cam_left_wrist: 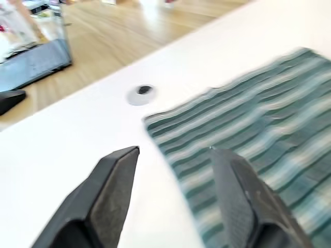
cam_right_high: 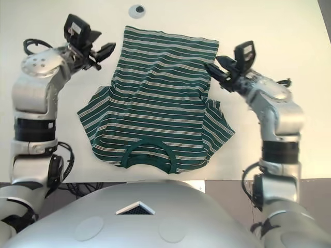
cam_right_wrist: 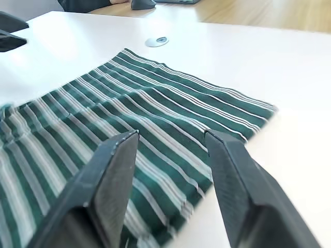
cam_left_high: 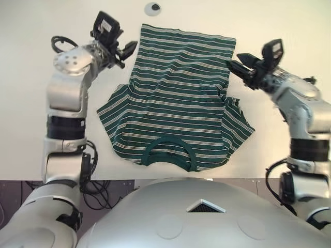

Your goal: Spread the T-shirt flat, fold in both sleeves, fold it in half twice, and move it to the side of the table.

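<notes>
Shirt [cam_left_high: 178,98] laid spread at frame centre on surface [cam_left_high: 289,31], collar toward bottom; sleeves not yet folded. Left gripper [cam_left_high: 126,55] and right gripper [cam_left_high: 235,64] held beside upper shirt edges, jaws parted, nothing gripped. Sleeve folds, both halvings, move judged outstanding.

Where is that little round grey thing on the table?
In the head views the round grey disc lies on the white table at its far side, just beyond the far left corner of the T-shirt, not touching it.
</notes>
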### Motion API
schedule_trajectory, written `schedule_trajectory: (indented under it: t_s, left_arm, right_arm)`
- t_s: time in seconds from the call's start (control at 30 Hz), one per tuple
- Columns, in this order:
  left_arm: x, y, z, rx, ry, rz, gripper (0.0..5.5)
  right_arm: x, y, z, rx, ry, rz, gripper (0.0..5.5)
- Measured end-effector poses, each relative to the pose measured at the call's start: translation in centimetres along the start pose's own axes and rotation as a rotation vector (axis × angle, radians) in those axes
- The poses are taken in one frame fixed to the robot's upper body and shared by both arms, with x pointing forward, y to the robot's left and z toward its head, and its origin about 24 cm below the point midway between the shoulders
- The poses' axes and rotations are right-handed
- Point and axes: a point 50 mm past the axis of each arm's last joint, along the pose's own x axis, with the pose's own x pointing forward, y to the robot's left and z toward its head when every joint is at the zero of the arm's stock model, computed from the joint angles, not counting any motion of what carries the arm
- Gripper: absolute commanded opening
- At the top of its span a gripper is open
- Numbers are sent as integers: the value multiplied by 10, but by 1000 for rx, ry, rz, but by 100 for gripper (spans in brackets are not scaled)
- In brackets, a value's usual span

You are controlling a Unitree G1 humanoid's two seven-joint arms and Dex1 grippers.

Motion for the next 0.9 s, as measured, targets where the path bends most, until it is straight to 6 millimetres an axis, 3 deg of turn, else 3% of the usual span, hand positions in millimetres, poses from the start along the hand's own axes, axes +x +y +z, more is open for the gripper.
schedule_trajectory:
  t_s: [0.2,0.33,0.5,0.67,0.9]
  left_arm:
    - [60,-16,-23,23,65,1,248]
    - [74,-19,-27,206,157,44,248]
    - [71,-7,-34,312,227,118,248]
    - [53,24,-48,317,288,213,248]
    - [47,31,-54,222,235,281,248]
  right_arm:
    - [59,-15,-3,-36,23,-53,234]
    - [71,-17,-11,-55,60,-65,234]
    - [73,-17,-11,-109,57,-53,234]
    - [72,-18,-8,-122,28,-60,234]
    - [64,-20,-3,-126,-42,-89,234]
